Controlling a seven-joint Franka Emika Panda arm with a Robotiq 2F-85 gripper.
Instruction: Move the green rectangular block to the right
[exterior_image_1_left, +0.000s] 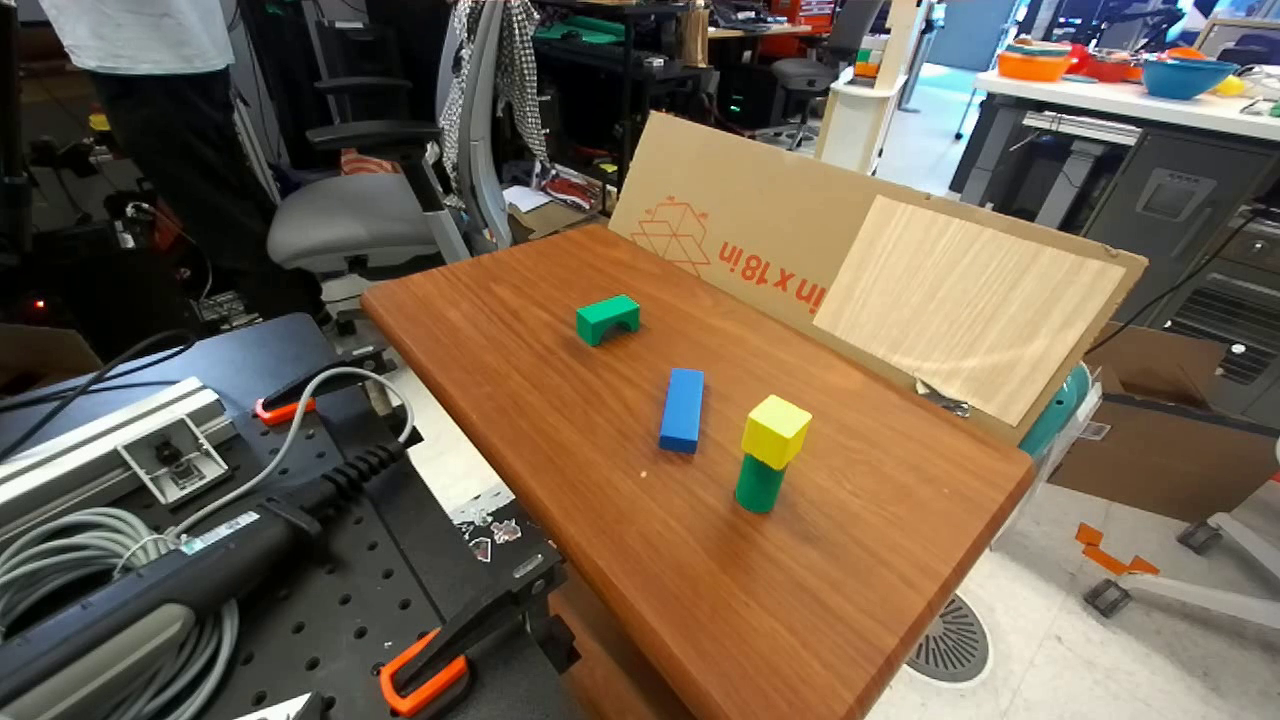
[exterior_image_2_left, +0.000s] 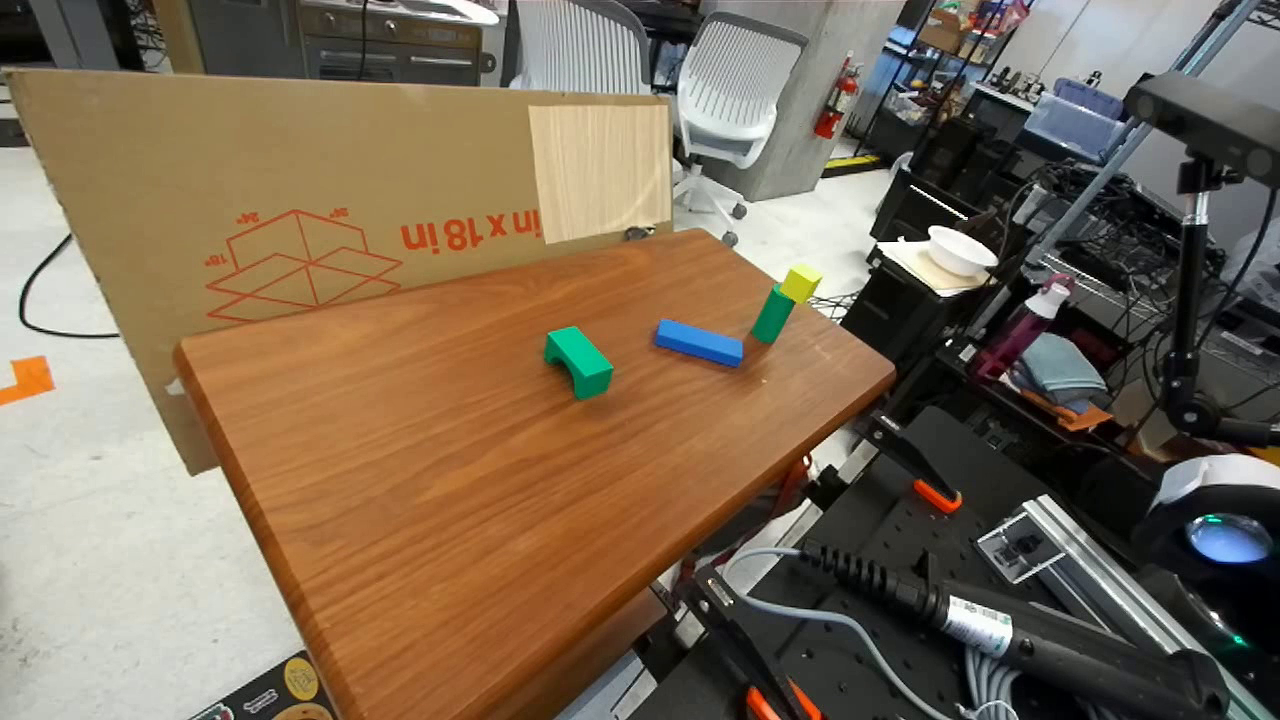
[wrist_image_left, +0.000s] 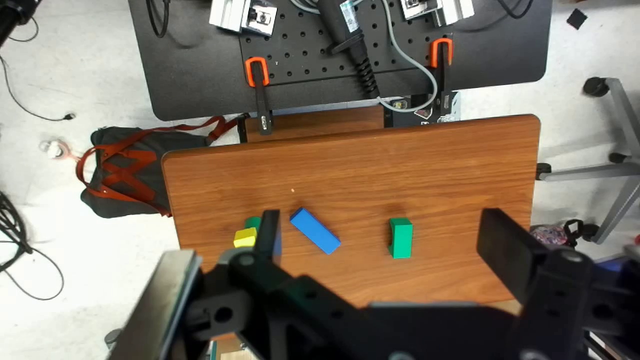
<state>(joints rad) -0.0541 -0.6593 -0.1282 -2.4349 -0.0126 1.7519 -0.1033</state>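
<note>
The green rectangular block is bright green with an arched cut-out on one side. It lies on the wooden table in both exterior views (exterior_image_1_left: 608, 312) (exterior_image_2_left: 584, 358). In the wrist view the green block (wrist_image_left: 403, 240) shows below and between the fingers, untouched. My gripper (wrist_image_left: 382, 227) is wide open and empty, high above the table in the wrist view. It is out of view in both exterior views. A blue elongated block (exterior_image_1_left: 682, 408) lies beside the green block, apart from it; it also shows in the wrist view (wrist_image_left: 315, 230).
A yellow cube (exterior_image_1_left: 776, 430) sits on an upright dark green cylinder (exterior_image_1_left: 759, 487) past the blue block. In the wrist view my left finger partly hides this stack. A cardboard panel (exterior_image_2_left: 130, 200) stands along one long table edge. A black perforated bench (exterior_image_1_left: 330, 590) stands along the opposite edge.
</note>
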